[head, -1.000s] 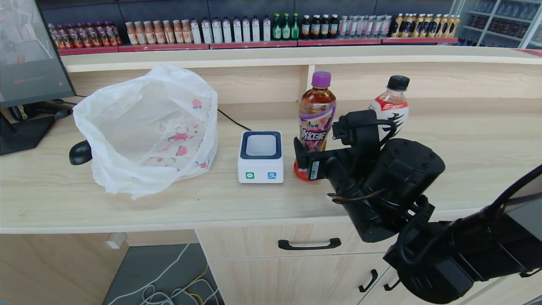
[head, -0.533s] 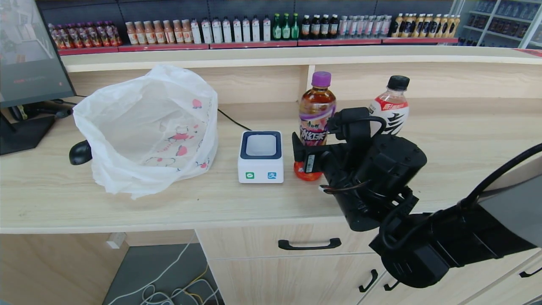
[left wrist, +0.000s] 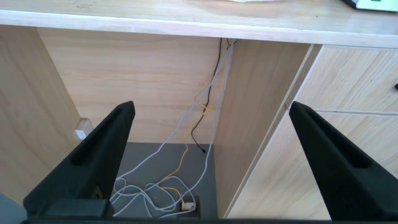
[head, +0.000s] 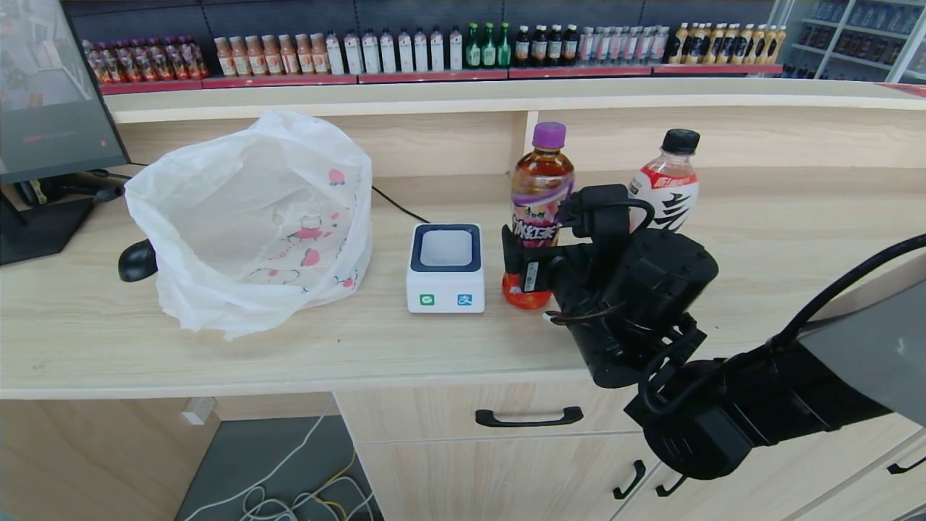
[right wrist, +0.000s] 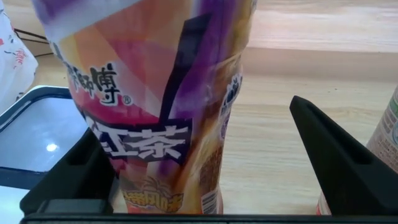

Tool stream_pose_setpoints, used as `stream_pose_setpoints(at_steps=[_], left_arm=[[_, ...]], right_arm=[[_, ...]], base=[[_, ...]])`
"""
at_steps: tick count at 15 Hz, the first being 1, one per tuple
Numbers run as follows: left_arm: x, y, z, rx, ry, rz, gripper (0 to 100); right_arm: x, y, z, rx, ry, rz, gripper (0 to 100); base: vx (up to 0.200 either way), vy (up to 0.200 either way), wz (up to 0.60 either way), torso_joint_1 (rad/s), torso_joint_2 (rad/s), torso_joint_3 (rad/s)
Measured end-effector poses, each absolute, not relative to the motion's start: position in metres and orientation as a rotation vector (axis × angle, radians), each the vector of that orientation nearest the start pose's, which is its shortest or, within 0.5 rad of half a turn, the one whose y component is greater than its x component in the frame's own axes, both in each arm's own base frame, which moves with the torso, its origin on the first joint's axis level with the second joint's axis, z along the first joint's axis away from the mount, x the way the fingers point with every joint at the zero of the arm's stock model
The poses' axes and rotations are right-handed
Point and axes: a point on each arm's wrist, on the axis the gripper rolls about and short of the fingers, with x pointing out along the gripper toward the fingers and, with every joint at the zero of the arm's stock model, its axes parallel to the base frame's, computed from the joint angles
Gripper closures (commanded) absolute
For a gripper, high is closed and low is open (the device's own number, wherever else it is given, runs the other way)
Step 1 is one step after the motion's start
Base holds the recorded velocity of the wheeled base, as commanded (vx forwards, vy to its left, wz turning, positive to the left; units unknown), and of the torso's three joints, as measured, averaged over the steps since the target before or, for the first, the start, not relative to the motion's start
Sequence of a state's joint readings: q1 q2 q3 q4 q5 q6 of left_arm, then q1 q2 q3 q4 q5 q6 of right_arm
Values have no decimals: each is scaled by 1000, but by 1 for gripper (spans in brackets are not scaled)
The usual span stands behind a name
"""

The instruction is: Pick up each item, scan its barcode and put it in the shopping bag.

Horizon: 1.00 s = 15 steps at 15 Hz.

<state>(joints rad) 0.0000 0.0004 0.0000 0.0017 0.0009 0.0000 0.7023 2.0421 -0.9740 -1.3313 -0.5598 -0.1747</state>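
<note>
A: How will the tea bottle [right wrist: 168, 112] handle?
B: It stands full on the counter [head: 289, 340] beside the scanner [head: 445, 266]: probably heavy, stiff, with a slippery label. The right gripper [right wrist: 196, 124] is spread around its lower body; grip there firmly.

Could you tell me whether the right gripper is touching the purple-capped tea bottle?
Cannot tell. In the right wrist view the right gripper straddles the tea bottle: bare counter shows beside one finger, while the other finger's edge meets the label.
</note>
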Motion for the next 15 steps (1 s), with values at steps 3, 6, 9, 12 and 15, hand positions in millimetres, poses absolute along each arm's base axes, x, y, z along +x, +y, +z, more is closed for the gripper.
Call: stream_pose_setpoints(at_steps=[3,6,9,12,15], left_arm=[[-23,0,75,0,2,1,0],[-23,0,75,0,2,1,0],[-23,0,75,0,2,1,0],[-23,0,75,0,2,1,0],[-23,0,75,0,2,1,0]], right_arm=[[305,241,180,-5,-242,116,0],[313,243,182,4,-257,107,0],[315,244,180,2,-254,104,0],[316,243,179,2,-254,102,100],[316,243,180,5,-257,102,100]], base=[[0,0,0,0,0,0],[0,0,0,0,0,0],[0,0,0,0,0,0],[0,0,0,0,0,0],[0,0,0,0,0,0]])
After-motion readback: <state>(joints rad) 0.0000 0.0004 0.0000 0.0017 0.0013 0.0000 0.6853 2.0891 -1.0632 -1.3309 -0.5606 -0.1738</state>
